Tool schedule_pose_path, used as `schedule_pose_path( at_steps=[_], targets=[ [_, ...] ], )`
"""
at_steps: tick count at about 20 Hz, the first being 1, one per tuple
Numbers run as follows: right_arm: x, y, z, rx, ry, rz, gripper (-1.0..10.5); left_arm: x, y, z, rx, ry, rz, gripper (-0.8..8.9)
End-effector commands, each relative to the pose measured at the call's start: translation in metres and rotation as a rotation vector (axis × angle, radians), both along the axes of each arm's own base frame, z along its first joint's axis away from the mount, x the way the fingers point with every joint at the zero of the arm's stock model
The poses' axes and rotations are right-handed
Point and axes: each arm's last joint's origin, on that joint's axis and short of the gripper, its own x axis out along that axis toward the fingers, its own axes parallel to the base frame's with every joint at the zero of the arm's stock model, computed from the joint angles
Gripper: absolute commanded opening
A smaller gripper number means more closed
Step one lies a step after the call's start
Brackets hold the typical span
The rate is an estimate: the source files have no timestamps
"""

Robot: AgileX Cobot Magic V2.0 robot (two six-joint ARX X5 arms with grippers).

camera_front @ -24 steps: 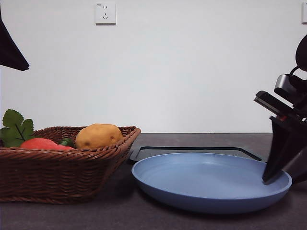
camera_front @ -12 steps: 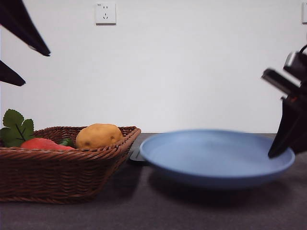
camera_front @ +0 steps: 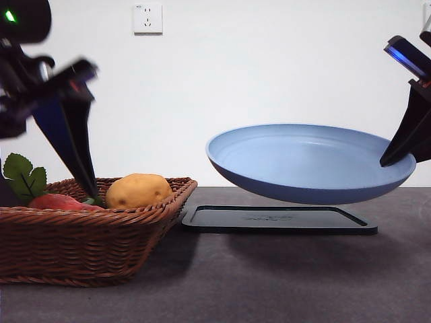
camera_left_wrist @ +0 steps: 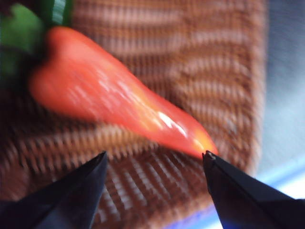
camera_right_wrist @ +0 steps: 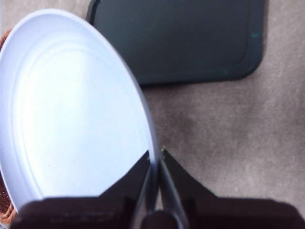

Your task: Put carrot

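The right gripper (camera_right_wrist: 156, 157) pinches the blue plate's (camera_front: 303, 161) rim, holding it aloft over the black tray (camera_front: 279, 220), while the left gripper (camera_left_wrist: 155, 160), fingers spread, hovers over the carrot (camera_left_wrist: 109, 102) lying in the wicker basket (camera_front: 87, 245).

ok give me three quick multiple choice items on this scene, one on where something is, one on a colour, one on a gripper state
1. Where is the carrot?
A. in the wicker basket
B. on the plate
C. on the black mat

2. What colour is the plate?
A. white
B. light blue
C. green

3. What is the right gripper doing?
A. hanging open over the table
B. shut on the potato
C. shut on the plate's rim, holding it in the air

Answers: 1 A, it lies on the weave beside the potato, with the open left gripper over it. 2 B, both views show pale blue. 3 C, the plate hangs above the black mat.
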Motion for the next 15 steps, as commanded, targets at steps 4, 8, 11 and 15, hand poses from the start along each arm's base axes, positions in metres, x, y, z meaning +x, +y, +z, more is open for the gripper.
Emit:
schedule_pose_path(
  at_steps=[4,8,11,15],
  targets=[
    [0.002,0.001,0.005,0.007,-0.027,0.005,0.1,0.018,-0.009,-0.012,-0.011,-0.016,0.037,3.5],
    [0.002,0.001,0.005,0.006,-0.027,0.004,0.1,0.023,-0.009,-0.013,0.028,-0.068,0.083,3.48],
    [0.002,0.001,0.005,0.005,-0.028,0.003,0.1,0.024,-0.008,-0.013,0.056,-0.091,0.078,2.75],
    [0.002,0.001,0.005,0.005,-0.028,0.003,0.1,0.024,-0.008,-0.013,0.077,-0.13,0.007,0.95]
  ],
)
